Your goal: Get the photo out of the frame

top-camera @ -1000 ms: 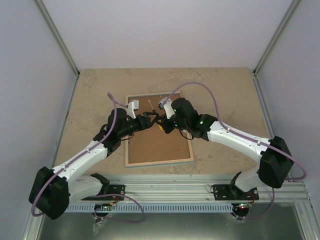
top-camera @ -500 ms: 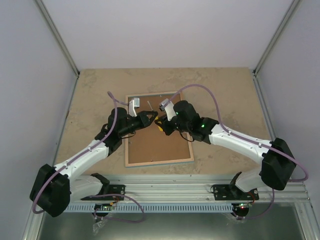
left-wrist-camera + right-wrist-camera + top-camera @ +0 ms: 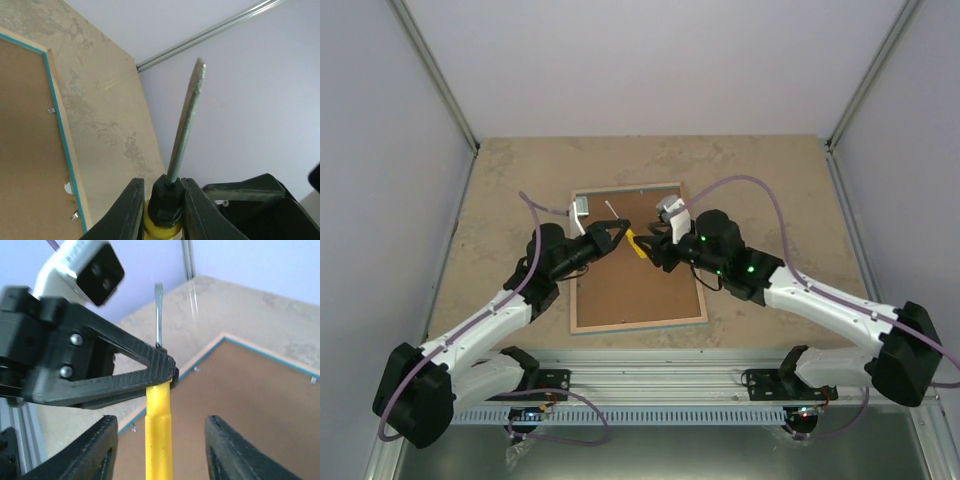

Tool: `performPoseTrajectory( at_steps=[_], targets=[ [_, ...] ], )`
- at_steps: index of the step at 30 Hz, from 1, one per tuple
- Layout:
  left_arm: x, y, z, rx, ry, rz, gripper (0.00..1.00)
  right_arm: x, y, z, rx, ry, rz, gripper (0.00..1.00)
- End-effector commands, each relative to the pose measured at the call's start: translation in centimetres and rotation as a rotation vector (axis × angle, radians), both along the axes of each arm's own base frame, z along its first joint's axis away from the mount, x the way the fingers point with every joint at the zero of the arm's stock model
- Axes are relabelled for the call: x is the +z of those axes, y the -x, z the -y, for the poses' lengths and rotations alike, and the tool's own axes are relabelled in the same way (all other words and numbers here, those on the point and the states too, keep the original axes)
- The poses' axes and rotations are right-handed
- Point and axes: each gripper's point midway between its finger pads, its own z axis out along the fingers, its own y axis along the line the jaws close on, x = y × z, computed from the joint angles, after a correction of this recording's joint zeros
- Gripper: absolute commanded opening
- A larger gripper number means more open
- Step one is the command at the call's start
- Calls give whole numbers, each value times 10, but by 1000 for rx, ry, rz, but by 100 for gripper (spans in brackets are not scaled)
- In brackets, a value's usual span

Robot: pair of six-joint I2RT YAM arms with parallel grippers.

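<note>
The left pincer point(image 3: 620, 234) is clamped on a screwdriver point(image 3: 637, 245). It grips the black collar at the end of the yellow handle, and the flat metal blade sticks out past its fingertips. Facing it, the right pincer point(image 3: 653, 252) stands apart, one finger point(image 3: 102, 450) on each side of the yellow handle without touching it. Below both lies the frame point(image 3: 640, 290), brown back up on the surface point(image 3: 770, 190), with small metal clips point(image 3: 50, 110) along its turquoise edge. The photo is hidden from view.
</note>
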Motion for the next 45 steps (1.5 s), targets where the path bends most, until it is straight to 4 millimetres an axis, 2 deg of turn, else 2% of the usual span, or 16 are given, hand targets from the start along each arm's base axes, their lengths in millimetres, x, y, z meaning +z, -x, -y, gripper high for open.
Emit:
performPoseTrajectory(
  at_steps=[1, 3, 5, 9, 13, 24, 29, 34, 41, 45],
  targets=[
    [23, -1, -7, 46, 120, 22, 1, 36, 3, 8, -2, -110, 186, 53],
    [27, 0, -7, 42, 160, 17, 1, 31, 2, 15, -10, -96, 208, 58],
    [30, 2, -7, 37, 201, 8, 1, 26, 8, 12, 49, -65, 222, 64],
    [41, 2, -6, 26, 253, 19, 1, 20, 18, 8, 121, -66, 275, 67],
    [42, 4, -3, 6, 278, 5, 1, 24, 22, 1, 157, -77, 308, 68],
    [43, 9, 4, -32, 319, -19, 0, 26, 4, -11, 117, -93, 361, 49],
    [40, 11, 3, -29, 333, -39, 0, 35, 0, -15, 109, -113, 385, 44],
    [37, 11, 3, -31, 353, -56, 0, 35, -4, -15, 92, -117, 385, 40],
    [35, 13, 3, -41, 380, -76, 0, 29, -6, -17, 87, -111, 377, 26],
    [24, 11, 5, -32, 354, -104, 8, 27, -7, -16, 82, -98, 378, 11]
  ],
)
